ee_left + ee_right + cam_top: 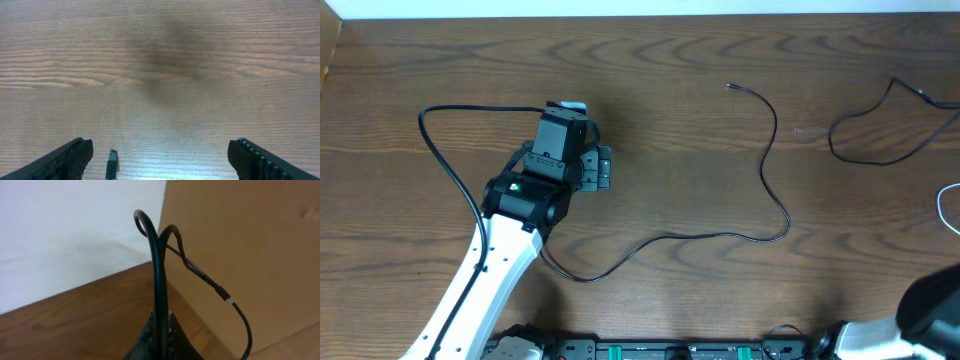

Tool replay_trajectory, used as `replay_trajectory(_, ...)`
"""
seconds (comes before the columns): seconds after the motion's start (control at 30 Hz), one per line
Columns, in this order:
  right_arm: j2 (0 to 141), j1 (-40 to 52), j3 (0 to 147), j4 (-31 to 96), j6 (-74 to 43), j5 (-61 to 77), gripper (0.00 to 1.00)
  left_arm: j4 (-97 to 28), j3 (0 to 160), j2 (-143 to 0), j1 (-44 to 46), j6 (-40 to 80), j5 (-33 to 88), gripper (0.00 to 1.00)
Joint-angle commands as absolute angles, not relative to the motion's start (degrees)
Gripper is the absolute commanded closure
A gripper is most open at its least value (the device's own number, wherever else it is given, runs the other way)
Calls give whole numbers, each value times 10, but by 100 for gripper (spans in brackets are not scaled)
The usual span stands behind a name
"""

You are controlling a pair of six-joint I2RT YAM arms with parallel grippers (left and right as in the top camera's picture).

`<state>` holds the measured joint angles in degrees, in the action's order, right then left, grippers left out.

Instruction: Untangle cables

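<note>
One black cable point(775, 180) runs from a small plug at the upper middle, down in an S-curve and left to my left arm. A second black cable point(865, 158) loops at the top right. A bit of the white cable point(942, 205) shows at the right edge. My left gripper point(597, 170) is open and empty well above the table. In the left wrist view a black plug with a blue tip point(112, 164) lies between the open fingers point(160, 162), close to the left one. My right gripper point(162, 327) looks shut, with a loose black cable point(159, 280) held in its fingers.
A thin black loop point(440, 150) arcs left of my left arm, from the wrist camera. My right arm point(930, 305) sits at the bottom right corner. The right wrist view shows a cardboard panel point(250, 240) and a white wall beyond the table edge.
</note>
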<state>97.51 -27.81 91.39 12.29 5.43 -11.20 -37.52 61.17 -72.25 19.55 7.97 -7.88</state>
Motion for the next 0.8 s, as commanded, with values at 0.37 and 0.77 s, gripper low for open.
replay_trajectory(0.37,1165,-359,920,77,-77,-2,95,-377,621,-722,193,89,-84,9)
replay_trajectory(0.77,1169,-401,920,157,-76,63,2,-377,621,-722,193,89,-84,9)
